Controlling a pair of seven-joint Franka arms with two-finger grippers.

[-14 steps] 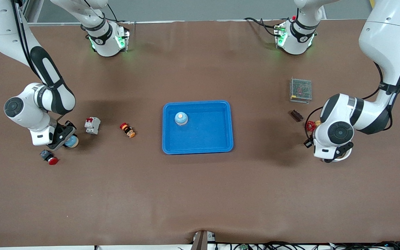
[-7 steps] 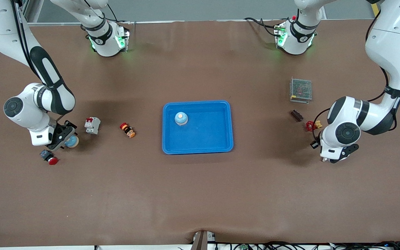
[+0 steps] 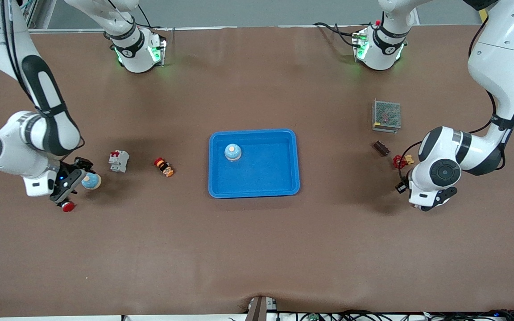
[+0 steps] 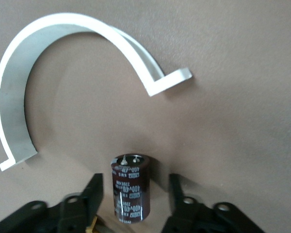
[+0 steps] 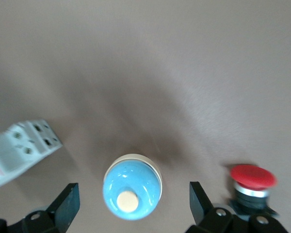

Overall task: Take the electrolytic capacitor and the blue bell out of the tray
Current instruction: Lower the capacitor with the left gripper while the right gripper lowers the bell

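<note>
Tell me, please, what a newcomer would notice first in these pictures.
First, the shallow blue plastic tray at the table's middle, with a light blue dome-shaped bell in it. Then the right hand, open over a second blue bell, and the left hand, open around a dark brown cylindrical capacitor lying on its side.

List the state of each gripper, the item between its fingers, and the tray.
left gripper: open, fingers either side of the capacitor, not touching it.
capacitor: lying on its side on the table, not gripped.
right gripper: open, above the bell.
bell: upright on the table, not gripped.
blue tray: holds a second bell, upright.
</note>
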